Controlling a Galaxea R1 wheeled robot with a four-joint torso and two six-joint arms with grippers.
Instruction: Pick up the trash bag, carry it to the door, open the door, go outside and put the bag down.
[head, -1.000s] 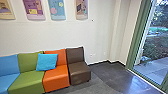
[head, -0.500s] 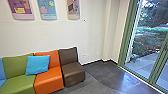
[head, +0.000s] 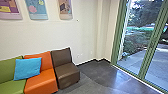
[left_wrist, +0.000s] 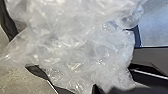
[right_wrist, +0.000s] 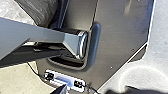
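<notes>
Left of the armless brown chair (head: 66, 73) stand an orange chair (head: 42, 81) and a green chair (head: 8, 68), a blue cushion (head: 27, 68) across their join. Behind it rises a white wall (head: 50, 35) with posters (head: 37, 8); to its right, glossy dark floor (head: 100, 71) meets green-framed glazing (head: 116, 45), daylit paving (head: 132, 62) and shrubs (head: 137, 41) outside.

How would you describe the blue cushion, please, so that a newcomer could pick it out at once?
Find the white wall with the posters; below them is a row of low seats. The cushion leans where the green seat meets the orange seat, beyond the brown seat. Unlike its neighbours, it is bright blue and squarish.
</notes>
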